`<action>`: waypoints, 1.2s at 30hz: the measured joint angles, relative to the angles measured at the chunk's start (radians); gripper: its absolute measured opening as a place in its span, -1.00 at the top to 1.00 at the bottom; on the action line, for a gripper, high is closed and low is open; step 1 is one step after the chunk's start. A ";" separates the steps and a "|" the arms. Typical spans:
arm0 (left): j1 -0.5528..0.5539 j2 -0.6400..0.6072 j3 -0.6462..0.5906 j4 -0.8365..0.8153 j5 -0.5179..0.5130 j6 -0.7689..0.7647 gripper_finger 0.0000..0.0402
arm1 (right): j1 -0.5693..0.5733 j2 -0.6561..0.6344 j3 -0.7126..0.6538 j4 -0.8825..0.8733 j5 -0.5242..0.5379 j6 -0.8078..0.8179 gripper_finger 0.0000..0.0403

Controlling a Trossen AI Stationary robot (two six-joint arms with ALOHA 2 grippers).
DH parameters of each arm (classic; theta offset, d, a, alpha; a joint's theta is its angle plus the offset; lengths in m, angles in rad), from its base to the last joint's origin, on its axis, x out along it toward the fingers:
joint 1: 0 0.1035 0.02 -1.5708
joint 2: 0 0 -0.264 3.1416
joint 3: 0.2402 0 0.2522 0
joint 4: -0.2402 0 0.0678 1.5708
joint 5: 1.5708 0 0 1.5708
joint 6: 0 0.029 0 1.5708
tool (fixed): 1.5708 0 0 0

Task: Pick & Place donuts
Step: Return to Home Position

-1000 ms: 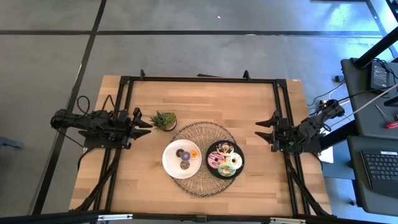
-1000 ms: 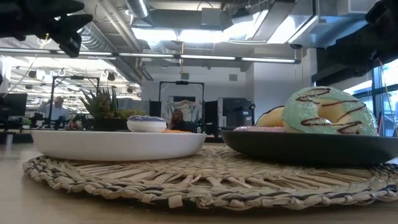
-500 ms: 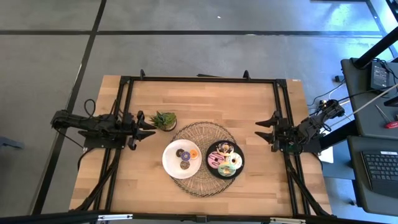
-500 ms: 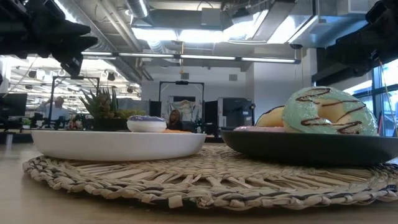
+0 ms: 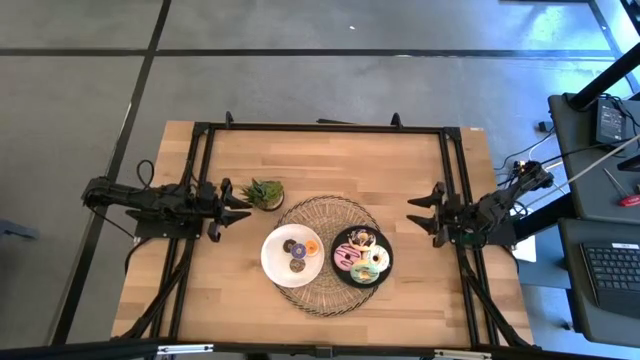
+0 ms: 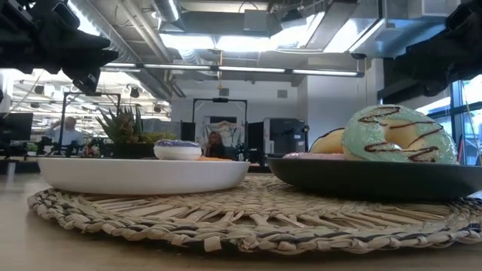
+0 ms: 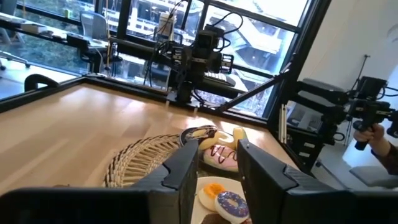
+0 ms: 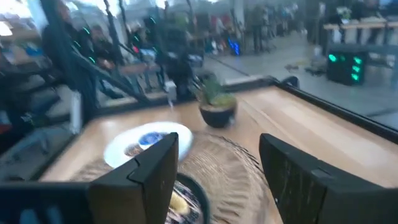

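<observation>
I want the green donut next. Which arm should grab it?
Probably right. The right tool, open, sits on the black plate's side, where the green donut lies; the left tool is beyond the white plate.

The high view looks straight down on the whole table (image 5: pixel 400 160) from far above. The low view sits at table-top height, close to the woven mat (image 6: pixel 248 214), facing the room. Both wrist views look inward; all four share the white plate (image 5: pixel 267 255).

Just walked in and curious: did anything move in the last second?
The left gripper slid slightly toward the plant; the right gripper edged slightly inward too. Nothing was grabbed or released. The donuts, white plate and black plate stayed put.
</observation>
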 joint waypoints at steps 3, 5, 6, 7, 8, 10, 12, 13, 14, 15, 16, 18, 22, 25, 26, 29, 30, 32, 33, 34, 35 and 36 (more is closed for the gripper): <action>0.000 0.000 0.000 0.000 0.002 -0.001 0.46 | 0.000 0.001 -0.030 0.107 -0.060 -0.072 -0.12; 0.000 0.000 0.000 0.000 0.002 0.000 0.46 | -0.001 0.001 -0.027 0.119 -0.113 -0.111 -0.12; 0.000 0.000 0.000 0.000 0.002 0.000 0.47 | -0.001 0.001 -0.025 0.135 -0.128 -0.130 -0.12; 0.000 0.001 0.000 0.000 0.002 0.000 0.47 | -0.002 0.000 -0.024 0.156 -0.138 -0.153 -0.12; 0.000 0.001 0.000 0.000 0.002 0.005 0.48 | -0.003 0.000 -0.023 0.171 -0.138 -0.177 -0.12; 0.000 0.001 0.000 0.000 0.000 0.030 0.48 | -0.013 0.000 -0.023 0.176 -0.137 -0.232 -0.12; 0.000 0.001 0.000 0.000 -0.001 0.057 0.49 | -0.023 0.000 -0.023 0.162 -0.136 -0.300 -0.12; 0.000 0.001 0.000 0.000 -0.001 0.072 0.49 | -0.027 0.000 -0.023 0.142 -0.137 -0.325 -0.12; 0.000 0.001 0.000 0.000 -0.001 0.087 0.49 | -0.032 0.000 -0.023 0.118 -0.137 -0.341 -0.12; 0.000 0.001 0.000 0.000 -0.001 0.100 0.49 | -0.035 0.000 -0.023 0.092 -0.137 -0.351 -0.12; 0.000 0.001 0.000 0.000 -0.001 0.106 0.49 | -0.038 0.001 -0.023 0.075 -0.137 -0.352 -0.12; 0.000 0.001 0.000 0.000 -0.001 0.108 0.49 | -0.039 0.015 -0.023 0.079 -0.136 -0.355 -0.12; 0.000 0.001 0.000 0.000 -0.002 0.106 0.49 | -0.039 0.025 -0.023 0.076 -0.137 -0.394 -0.12; 0.000 0.001 0.000 0.000 -0.002 0.105 0.49 | -0.039 0.024 -0.023 0.076 -0.137 -0.413 -0.12; 0.000 0.001 0.000 0.000 -0.002 0.105 0.49 | -0.039 0.024 -0.023 0.076 -0.137 -0.408 -0.12; 0.000 0.001 0.000 0.000 -0.002 0.105 0.48 | -0.039 0.024 -0.023 0.076 -0.137 -0.408 -0.12; 0.000 0.001 0.000 0.000 -0.002 0.106 0.48 | -0.039 0.024 -0.023 0.076 -0.137 -0.409 -0.12; 0.000 0.001 0.000 0.000 -0.002 0.105 0.49 | -0.039 0.024 -0.023 0.076 -0.137 -0.410 -0.12; 0.000 0.001 0.000 0.000 -0.002 0.105 0.49 | -0.039 0.024 -0.023 0.077 -0.137 -0.410 -0.12; 0.000 0.001 0.000 0.000 -0.002 0.105 0.50 | -0.039 0.024 -0.023 0.077 -0.137 -0.410 -0.12; 0.000 0.001 0.000 0.000 -0.002 0.105 0.50 | -0.039 0.024 -0.023 0.077 -0.137 -0.410 -0.12; 0.000 0.001 0.000 0.000 -0.002 0.105 0.50 | -0.039 0.024 -0.023 0.077 -0.137 -0.410 -0.12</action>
